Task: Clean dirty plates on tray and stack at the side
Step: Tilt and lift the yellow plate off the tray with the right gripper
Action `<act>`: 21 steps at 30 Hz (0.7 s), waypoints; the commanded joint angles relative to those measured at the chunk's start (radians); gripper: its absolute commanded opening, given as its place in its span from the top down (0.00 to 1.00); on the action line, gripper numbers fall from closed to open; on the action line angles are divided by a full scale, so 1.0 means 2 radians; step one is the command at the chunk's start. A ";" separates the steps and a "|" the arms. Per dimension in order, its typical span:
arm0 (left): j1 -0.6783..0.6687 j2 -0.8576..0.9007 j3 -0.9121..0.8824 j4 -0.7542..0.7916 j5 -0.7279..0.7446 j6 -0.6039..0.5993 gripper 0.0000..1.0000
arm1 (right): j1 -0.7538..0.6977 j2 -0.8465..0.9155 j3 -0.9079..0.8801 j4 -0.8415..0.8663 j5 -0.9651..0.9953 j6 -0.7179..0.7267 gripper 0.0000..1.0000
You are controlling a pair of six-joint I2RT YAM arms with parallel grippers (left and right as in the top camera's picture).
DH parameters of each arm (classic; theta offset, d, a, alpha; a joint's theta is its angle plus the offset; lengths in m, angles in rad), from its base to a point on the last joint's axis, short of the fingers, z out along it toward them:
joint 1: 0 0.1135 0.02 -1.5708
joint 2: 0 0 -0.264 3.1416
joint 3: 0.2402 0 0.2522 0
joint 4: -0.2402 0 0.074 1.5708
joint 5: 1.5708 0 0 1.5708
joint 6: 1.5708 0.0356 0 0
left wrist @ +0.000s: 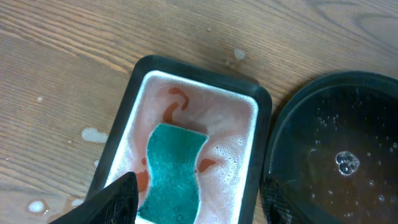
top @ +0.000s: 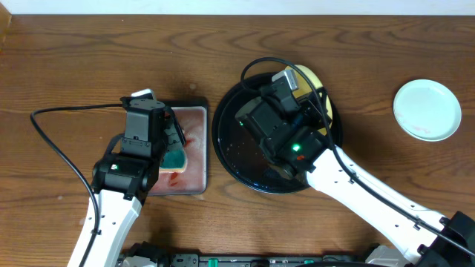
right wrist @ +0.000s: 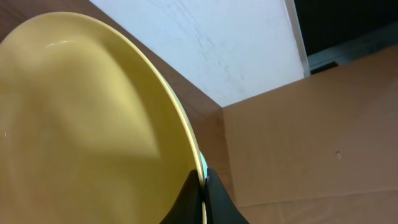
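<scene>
You had the right gripper [right wrist: 202, 182] pinched shut on the rim of the yellow plate [right wrist: 81, 124], which was tipped up over the black tray [top: 241, 163], probably so drips fell inside. Your left gripper [left wrist: 199, 208] hung partly open and empty above the green sponge [left wrist: 174, 171] in the soapy small tray [left wrist: 134, 87], placed to take it. Only the overhead view showed a pale blue plate [top: 427, 110] lying apart on the right. The right wrist view showed the pinch.
</scene>
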 commanded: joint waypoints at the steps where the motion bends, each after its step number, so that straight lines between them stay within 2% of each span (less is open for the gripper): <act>1: 0.002 -0.006 -0.003 0.000 -0.001 0.009 0.36 | 0.002 0.015 0.004 0.001 0.038 -0.019 0.99; 3: 0.002 -0.006 -0.003 -0.002 -0.001 0.009 0.36 | -0.002 0.019 0.004 0.005 0.068 -0.020 0.99; 21: 0.002 -0.006 -0.003 -0.009 -0.001 0.009 0.36 | -0.006 0.020 0.004 0.021 0.039 -0.028 0.99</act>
